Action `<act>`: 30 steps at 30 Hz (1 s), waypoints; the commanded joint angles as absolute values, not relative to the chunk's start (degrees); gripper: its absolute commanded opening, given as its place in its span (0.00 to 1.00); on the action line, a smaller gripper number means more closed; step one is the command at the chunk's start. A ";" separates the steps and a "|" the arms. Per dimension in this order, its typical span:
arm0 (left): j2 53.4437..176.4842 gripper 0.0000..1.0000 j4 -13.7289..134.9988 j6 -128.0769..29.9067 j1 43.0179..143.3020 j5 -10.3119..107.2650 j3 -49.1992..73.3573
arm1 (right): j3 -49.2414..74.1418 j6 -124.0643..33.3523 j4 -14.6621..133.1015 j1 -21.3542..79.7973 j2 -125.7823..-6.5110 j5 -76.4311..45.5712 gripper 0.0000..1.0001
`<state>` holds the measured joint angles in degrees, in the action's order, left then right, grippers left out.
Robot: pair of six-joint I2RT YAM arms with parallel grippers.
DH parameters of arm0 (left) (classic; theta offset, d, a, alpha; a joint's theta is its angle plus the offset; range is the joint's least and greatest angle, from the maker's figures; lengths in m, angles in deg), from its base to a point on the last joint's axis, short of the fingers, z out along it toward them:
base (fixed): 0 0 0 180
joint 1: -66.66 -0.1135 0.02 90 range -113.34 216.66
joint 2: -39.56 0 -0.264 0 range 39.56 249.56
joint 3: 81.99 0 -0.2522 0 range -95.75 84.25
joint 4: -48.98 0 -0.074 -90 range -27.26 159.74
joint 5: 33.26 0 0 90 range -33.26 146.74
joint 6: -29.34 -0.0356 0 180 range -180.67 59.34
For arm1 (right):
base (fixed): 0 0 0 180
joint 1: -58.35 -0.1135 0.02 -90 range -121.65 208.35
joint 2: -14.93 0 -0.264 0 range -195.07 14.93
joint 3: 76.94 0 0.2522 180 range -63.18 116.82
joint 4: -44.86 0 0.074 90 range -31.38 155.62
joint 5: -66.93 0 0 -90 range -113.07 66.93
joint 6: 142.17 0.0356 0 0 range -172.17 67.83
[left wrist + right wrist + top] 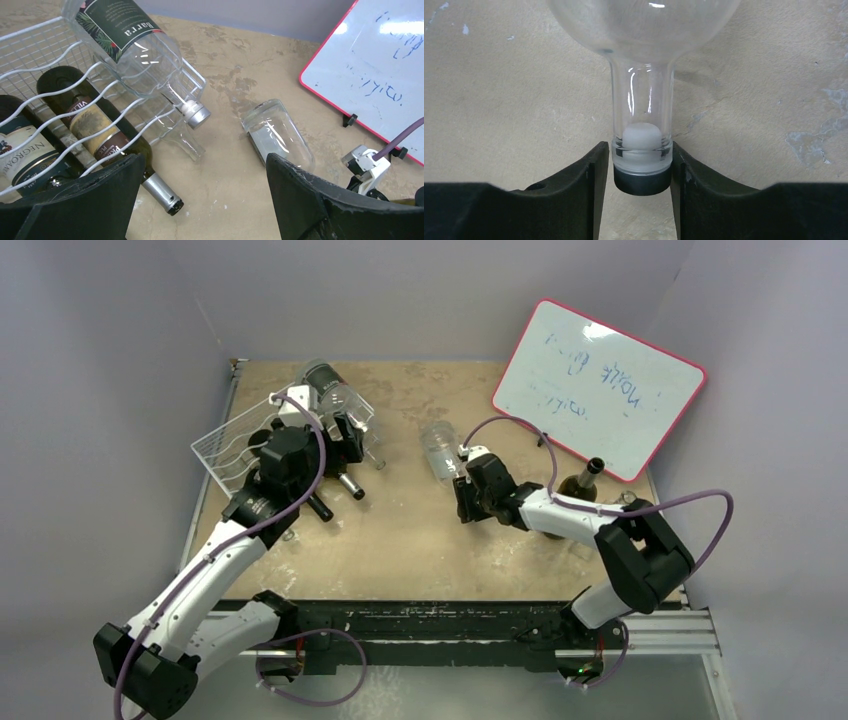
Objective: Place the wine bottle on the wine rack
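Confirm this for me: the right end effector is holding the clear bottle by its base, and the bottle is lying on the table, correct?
Not quite. The right end effector is open around the clear bottle's capped neck, not its base. The right wrist view shows the fingers on either side of the cap. The bottle is lying on the table, as you said.

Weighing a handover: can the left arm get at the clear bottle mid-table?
Probably yes: the left gripper is open and bare tabletop lies between it and the clear bottle, though the right gripper is open around its cap.
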<state>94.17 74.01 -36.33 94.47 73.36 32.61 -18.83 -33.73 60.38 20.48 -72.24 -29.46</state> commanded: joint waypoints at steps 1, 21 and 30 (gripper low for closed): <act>92.35 0.92 71.70 -37.84 94.26 76.62 32.79 | -16.81 -33.44 57.41 20.55 -70.92 -26.50 0.51; 91.47 0.92 72.01 -38.53 94.26 78.28 32.81 | -8.66 -32.82 58.63 20.58 -80.83 -29.75 0.61; 91.77 0.92 71.92 -38.70 94.26 78.14 32.69 | -8.24 -33.67 57.68 20.66 -84.47 -30.01 0.58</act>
<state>92.51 74.12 -37.75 94.47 77.60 32.61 -10.17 -33.65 58.66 20.48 -83.08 -28.52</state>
